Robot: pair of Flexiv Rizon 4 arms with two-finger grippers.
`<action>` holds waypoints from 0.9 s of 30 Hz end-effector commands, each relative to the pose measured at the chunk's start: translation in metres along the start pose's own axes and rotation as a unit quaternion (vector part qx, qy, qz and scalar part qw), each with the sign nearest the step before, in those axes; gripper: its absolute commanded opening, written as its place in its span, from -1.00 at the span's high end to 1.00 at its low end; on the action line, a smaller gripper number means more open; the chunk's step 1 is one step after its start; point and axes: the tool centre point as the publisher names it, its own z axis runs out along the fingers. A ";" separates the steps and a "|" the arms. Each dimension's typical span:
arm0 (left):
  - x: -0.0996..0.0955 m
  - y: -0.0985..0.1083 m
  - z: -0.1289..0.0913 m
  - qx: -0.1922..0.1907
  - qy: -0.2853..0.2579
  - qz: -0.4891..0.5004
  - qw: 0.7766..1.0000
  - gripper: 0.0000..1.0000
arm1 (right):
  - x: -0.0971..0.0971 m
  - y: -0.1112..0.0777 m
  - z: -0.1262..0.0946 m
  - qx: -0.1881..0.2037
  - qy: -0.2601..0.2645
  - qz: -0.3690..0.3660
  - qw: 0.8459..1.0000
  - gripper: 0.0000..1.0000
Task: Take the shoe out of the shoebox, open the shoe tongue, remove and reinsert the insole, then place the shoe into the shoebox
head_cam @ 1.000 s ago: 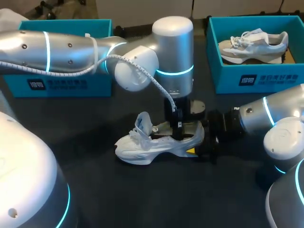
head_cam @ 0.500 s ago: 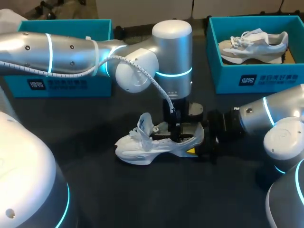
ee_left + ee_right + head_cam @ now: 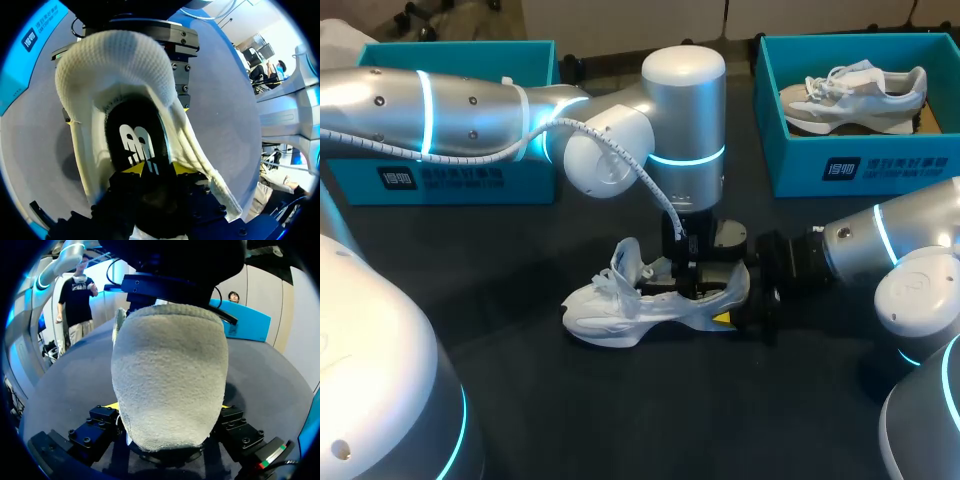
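A white shoe (image 3: 620,310) stands on the dark table, toe to the left, with its tongue (image 3: 623,262) pulled up. My left gripper (image 3: 698,285) reaches straight down into the shoe's opening. In the left wrist view its yellow fingertips (image 3: 131,168) stand apart, open, over the black insole (image 3: 137,135) lying inside the shoe (image 3: 110,65). My right gripper (image 3: 745,300) comes in low from the right and is shut on the heel. In the right wrist view the padded heel (image 3: 170,370) fills the gap between the right gripper (image 3: 167,407) fingers.
A teal shoebox (image 3: 450,175) stands at the back left behind my left arm. A second teal shoebox (image 3: 860,165) at the back right holds another pale shoe (image 3: 855,95). Bare dark table lies in front of the shoe.
The left gripper's fingers have parted inside the shoe, and the arm has dropped slightly. The shoe and the right arm have stayed put.
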 end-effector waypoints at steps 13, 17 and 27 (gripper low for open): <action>-0.007 0.006 0.047 -0.005 -0.099 0.000 0.995 0.47 | -0.001 -0.002 0.005 0.002 -0.001 0.000 1.000 1.00; -0.010 0.005 0.051 -0.015 -0.110 0.001 0.994 0.53 | -0.001 -0.002 0.005 0.002 -0.001 0.000 1.000 1.00; -0.010 0.010 0.043 -0.021 -0.115 0.001 0.993 1.00 | -0.001 -0.002 0.005 0.002 -0.001 0.000 1.000 1.00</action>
